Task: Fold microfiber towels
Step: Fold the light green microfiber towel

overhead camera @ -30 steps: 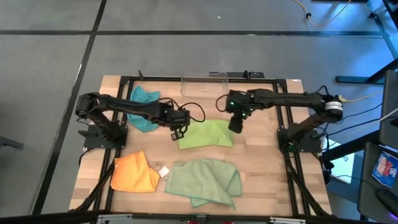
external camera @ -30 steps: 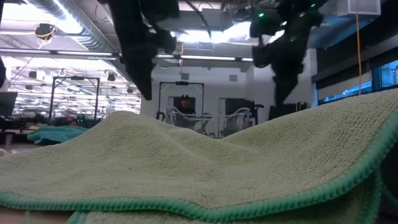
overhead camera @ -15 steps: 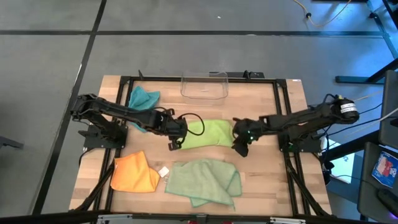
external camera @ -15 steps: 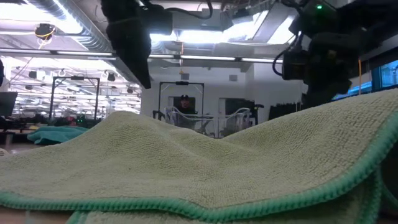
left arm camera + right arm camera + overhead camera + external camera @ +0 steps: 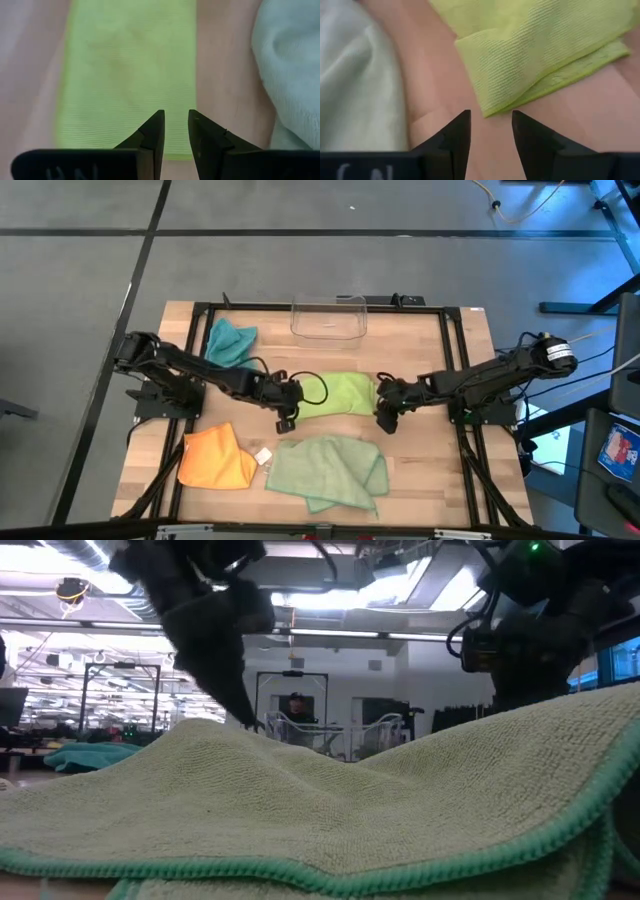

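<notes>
The lime green towel [image 5: 335,393] lies folded flat at the table's middle. My left gripper [image 5: 285,420] stands open at its near left corner, fingertips [image 5: 175,120] over the towel's near edge [image 5: 130,145]. My right gripper [image 5: 385,420] stands open at its near right corner [image 5: 487,111], which lies between the fingertips [image 5: 490,122]. The pale sage towel [image 5: 330,470] lies rumpled near the front edge and fills the low view [image 5: 300,810]. The orange towel [image 5: 215,458] lies at the front left, and the teal towel [image 5: 230,340] lies bunched at the far left.
A clear plastic bin [image 5: 328,315] stands at the table's far edge, behind the lime towel. A small white tag [image 5: 263,454] lies between the orange and sage towels. Bare wood shows at the right [image 5: 440,460]. A person shows far off in the room [image 5: 295,705].
My right gripper has gone from the lime towel's far right side toward the table's near edge and down, to the towel's near right corner. My left gripper has gone a little toward the near edge and down, to the near left corner. The lime towel lies flat.
</notes>
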{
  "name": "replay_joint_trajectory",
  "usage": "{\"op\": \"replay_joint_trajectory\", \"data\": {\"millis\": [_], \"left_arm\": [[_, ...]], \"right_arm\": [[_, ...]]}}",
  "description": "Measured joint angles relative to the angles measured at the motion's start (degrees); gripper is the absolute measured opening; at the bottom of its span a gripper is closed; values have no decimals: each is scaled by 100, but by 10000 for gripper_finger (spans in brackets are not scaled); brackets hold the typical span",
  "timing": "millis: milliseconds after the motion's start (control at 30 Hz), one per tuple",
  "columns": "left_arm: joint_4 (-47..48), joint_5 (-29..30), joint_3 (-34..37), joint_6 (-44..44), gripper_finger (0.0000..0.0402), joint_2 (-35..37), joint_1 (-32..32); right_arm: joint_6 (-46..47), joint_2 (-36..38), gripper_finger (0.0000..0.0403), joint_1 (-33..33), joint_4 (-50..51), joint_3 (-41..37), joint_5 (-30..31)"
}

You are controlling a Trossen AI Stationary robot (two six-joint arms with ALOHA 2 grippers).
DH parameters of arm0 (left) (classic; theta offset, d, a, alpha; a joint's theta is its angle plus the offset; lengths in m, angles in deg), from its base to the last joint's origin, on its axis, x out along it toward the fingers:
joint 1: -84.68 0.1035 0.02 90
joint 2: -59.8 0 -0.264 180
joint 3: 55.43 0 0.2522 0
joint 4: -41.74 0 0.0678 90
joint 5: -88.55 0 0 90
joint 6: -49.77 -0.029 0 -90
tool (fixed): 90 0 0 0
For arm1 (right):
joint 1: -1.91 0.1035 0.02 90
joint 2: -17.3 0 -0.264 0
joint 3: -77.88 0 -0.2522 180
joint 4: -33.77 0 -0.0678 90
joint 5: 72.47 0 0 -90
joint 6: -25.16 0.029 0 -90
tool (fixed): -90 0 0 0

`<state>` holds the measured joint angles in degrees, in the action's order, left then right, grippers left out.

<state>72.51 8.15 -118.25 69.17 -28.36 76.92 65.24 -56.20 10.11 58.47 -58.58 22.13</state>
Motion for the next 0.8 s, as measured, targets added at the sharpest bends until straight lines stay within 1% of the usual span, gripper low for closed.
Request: {"op": "replay_joint_trajectory", "data": {"millis": [67,167,367,433,533,700,800], "left_arm": [[-274,-8,192,109,78,0,-58],[-354,-1,326,257,78,-7,-135],[-572,8,368,296,78,-390,-218],[-521,32,381,296,78,-526,-214],[-583,46,379,296,78,-637,-186],[-575,165,379,296,78,-642,-105],[-574,166,379,295,78,-640,-76]], "right_arm": [[14,-57,146,-2,2,-4,35],[144,-271,146,-2,-25,-4,35],[184,-696,146,-2,-355,-4,35],[178,-747,146,-2,-537,-3,33],[169,-749,146,-2,-546,-2,-6],[180,-741,146,-2,-684,-2,-191],[190,-747,146,11,-722,-2,-204]]}}
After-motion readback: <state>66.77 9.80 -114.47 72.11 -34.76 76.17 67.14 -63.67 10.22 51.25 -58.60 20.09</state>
